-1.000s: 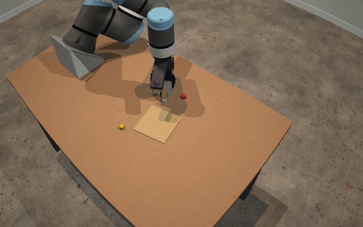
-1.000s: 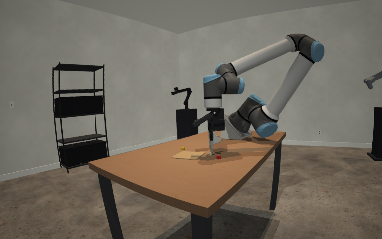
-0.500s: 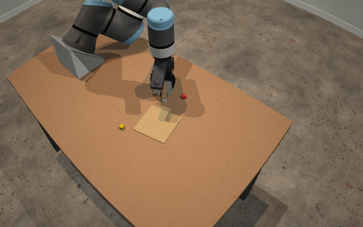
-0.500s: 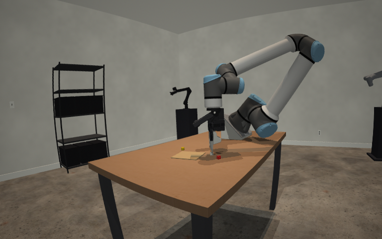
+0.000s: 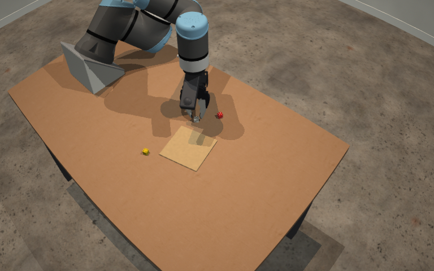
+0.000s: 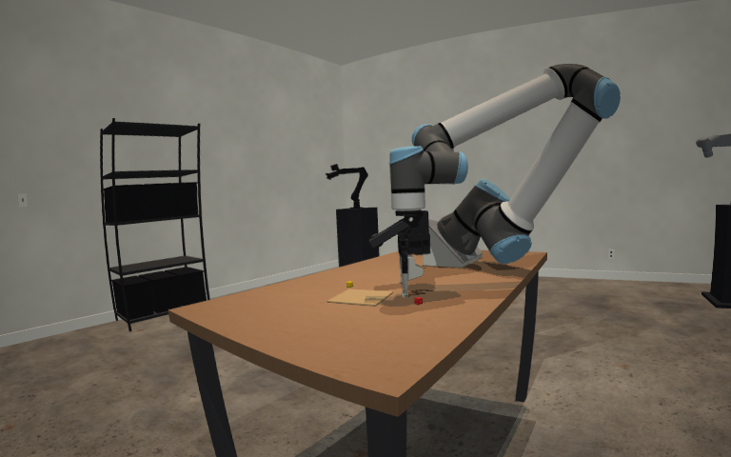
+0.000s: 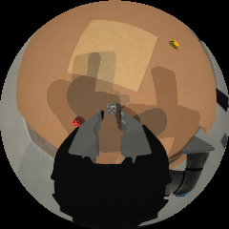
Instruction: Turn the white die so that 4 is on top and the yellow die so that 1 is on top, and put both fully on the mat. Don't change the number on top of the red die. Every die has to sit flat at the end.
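My gripper point(image 5: 196, 117) point(image 6: 405, 293) point(image 7: 112, 111) points down with its fingers part-way open, one on each side of the white die point(image 5: 196, 119) point(image 7: 112, 109). In the wrist view a narrow gap shows between the die and each fingertip. The white die is on the table just off the mat point(image 5: 185, 154) point(image 6: 352, 298) point(image 7: 129, 43); its top number is too small to tell surely. The red die point(image 5: 220, 115) point(image 6: 418, 301) point(image 7: 77, 122) lies off the mat, beside the gripper. The yellow die point(image 5: 146, 151) point(image 6: 349, 284) point(image 7: 175, 44) lies off the mat's other side. Their top numbers are unclear.
The wooden table point(image 5: 233, 201) point(image 6: 302, 339) carries the arm's grey wedge base point(image 5: 93, 75) at its back. The arm's shadow falls over the white and red dice and part of the mat. A black shelf point(image 6: 151, 220) stands away from the table.
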Action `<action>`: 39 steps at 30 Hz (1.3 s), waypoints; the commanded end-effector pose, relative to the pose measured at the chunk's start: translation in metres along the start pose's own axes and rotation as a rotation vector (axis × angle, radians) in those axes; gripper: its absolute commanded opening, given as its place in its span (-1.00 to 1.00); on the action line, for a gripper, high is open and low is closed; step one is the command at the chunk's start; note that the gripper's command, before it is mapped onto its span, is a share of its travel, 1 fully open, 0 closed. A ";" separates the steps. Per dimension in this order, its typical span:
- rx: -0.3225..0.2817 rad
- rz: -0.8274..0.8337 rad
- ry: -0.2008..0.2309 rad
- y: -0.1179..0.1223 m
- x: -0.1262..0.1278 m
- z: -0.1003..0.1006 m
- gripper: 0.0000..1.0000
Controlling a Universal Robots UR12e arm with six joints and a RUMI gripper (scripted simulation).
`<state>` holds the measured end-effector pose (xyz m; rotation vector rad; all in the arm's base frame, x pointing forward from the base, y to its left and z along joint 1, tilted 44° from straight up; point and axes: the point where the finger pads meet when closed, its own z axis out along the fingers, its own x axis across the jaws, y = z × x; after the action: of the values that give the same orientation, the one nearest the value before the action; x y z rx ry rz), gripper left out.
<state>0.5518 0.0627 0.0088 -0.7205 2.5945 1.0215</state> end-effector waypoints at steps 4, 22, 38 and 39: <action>0.001 0.000 -0.001 -0.001 0.000 0.007 -0.64; 0.001 0.000 -0.001 -0.001 0.000 0.010 -0.64; 0.001 0.000 -0.001 -0.001 0.000 0.010 -0.64; 0.001 0.000 -0.001 -0.001 0.000 0.010 -0.64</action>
<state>0.5524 0.0699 0.0013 -0.7204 2.5946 1.0213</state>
